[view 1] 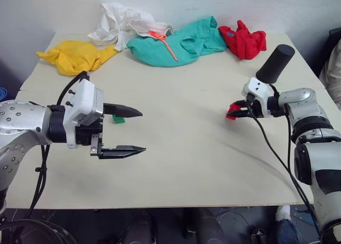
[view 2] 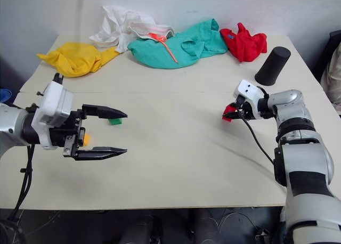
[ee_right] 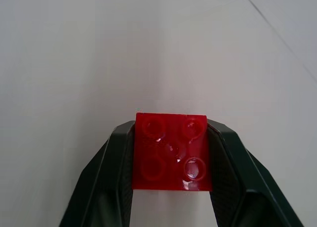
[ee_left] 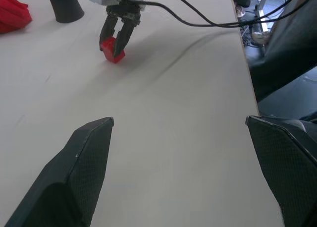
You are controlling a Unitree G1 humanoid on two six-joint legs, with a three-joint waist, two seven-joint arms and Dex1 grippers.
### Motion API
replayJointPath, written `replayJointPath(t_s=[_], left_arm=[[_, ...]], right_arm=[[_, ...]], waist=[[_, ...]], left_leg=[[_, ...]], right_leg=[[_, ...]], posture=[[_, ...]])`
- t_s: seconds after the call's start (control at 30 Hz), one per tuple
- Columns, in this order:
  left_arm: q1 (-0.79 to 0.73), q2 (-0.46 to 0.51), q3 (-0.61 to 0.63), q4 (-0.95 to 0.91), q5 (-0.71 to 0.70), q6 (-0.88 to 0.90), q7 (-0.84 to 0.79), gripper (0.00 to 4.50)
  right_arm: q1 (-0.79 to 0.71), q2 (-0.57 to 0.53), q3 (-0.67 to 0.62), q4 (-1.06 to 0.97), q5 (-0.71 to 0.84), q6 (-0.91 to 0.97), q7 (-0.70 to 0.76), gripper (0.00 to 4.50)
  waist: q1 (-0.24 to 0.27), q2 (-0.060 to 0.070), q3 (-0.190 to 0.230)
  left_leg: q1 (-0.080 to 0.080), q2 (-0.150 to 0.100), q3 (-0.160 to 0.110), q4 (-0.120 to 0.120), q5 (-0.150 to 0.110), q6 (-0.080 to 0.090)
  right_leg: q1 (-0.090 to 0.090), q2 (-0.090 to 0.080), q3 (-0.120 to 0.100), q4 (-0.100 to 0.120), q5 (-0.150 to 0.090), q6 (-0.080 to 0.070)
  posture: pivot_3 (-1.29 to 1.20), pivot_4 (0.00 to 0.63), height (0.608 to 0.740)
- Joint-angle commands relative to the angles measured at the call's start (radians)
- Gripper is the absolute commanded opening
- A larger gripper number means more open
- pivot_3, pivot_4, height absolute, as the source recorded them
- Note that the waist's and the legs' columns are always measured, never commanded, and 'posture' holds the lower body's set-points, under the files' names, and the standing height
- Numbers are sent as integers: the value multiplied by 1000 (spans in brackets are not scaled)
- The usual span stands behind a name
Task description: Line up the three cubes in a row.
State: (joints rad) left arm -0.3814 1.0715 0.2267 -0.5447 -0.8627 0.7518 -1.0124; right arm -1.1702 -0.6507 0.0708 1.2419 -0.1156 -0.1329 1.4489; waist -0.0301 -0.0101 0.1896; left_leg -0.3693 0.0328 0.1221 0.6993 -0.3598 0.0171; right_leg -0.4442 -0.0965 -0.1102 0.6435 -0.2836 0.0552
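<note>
Item: small red studded plastic brick (ee_right: 171, 151), clamped in my right gripper (ee_right: 171, 152); left gripper (view 1: 128, 131) open, empty, near small green studded plastic brick (view 2: 114, 121); step, I judge: carry red across to green's side.

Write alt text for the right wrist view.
The right gripper is shut on the red cube, its two black fingers pressing opposite sides and its four-studded top facing the camera. Pale bare table lies beyond.

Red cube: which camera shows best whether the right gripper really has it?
The right wrist view: the red cube sits studs-up, squeezed between both fingers. The left wrist view shows the right gripper pinching it on the table. The eye views show a red sliver.
</note>
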Motion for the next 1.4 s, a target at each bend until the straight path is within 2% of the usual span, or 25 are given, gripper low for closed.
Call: replayJointPath(t_s=[0.03,0.13,0.2,0.27,0.33,0.67,0.97,1.03,1.1,1.3,1.4], left_arm=[[24,-14,-9,-35,-2,-19,-17,4500],[28,-32,-37,-40,12,-30,-19,4500],[28,-38,-45,-41,17,-33,-19,4500],[49,-34,-75,-52,50,-62,-48,4500],[58,-29,-93,-57,67,-77,-71,4500],[55,-33,-117,-50,109,-117,-114,4500],[69,-34,-109,-52,109,-121,-109,4500],[65,-34,-111,-47,110,-121,-108,4500],[65,-33,-111,-46,110,-119,-107,4500],[86,-34,-89,-47,107,-105,-81,4500],[133,-38,-41,-51,107,-97,-46,4500]], right_arm=[[146,-40,65,-391,239,126,164,1508],[375,-98,109,-872,430,324,166,1508],[449,-122,107,-1003,462,358,166,1508],[564,-105,120,-1189,481,372,114,1508],[627,-88,131,-1275,477,370,70,1508],[676,-53,183,-1239,356,236,-1,1508],[684,-40,206,-1193,320,178,-6,1508],[684,-37,207,-1190,320,183,-9,2216],[686,-37,207,-1195,323,191,-10,2639],[675,-49,178,-1260,372,273,-8,4479],[645,-64,135,-1301,436,361,-3,4479]], waist=[[1,0,0],[11,0,0],[16,0,0],[21,0,0],[24,0,0],[27,0,0],[27,0,0],[27,0,0],[27,0,0],[27,0,0],[26,0,0]], left_leg=[[0,0,0,0,0,0],[-1,0,-3,0,0,0],[-1,0,-3,1,0,0],[-1,-1,-2,2,0,0],[0,-1,-2,2,0,0],[1,-1,-1,2,0,0],[1,-1,-1,2,0,0],[1,-1,-1,2,0,0],[1,-1,-1,2,0,0],[1,-1,-1,2,0,0],[0,-1,-2,2,0,0]], right_leg=[[0,0,0,0,0,0],[0,0,0,0,0,0],[0,0,0,0,0,0],[0,-1,0,1,0,0],[1,0,0,1,0,0],[1,0,0,0,0,0],[1,0,0,0,0,0],[1,0,0,0,0,0],[1,0,0,0,0,0],[1,0,0,0,0,0],[1,0,0,1,0,0]], posture=[[0,150,740],[0,150,740],[0,150,740],[0,150,740],[0,150,740],[0,150,740],[0,150,740],[0,150,740],[0,150,740],[0,150,740],[0,150,740]])
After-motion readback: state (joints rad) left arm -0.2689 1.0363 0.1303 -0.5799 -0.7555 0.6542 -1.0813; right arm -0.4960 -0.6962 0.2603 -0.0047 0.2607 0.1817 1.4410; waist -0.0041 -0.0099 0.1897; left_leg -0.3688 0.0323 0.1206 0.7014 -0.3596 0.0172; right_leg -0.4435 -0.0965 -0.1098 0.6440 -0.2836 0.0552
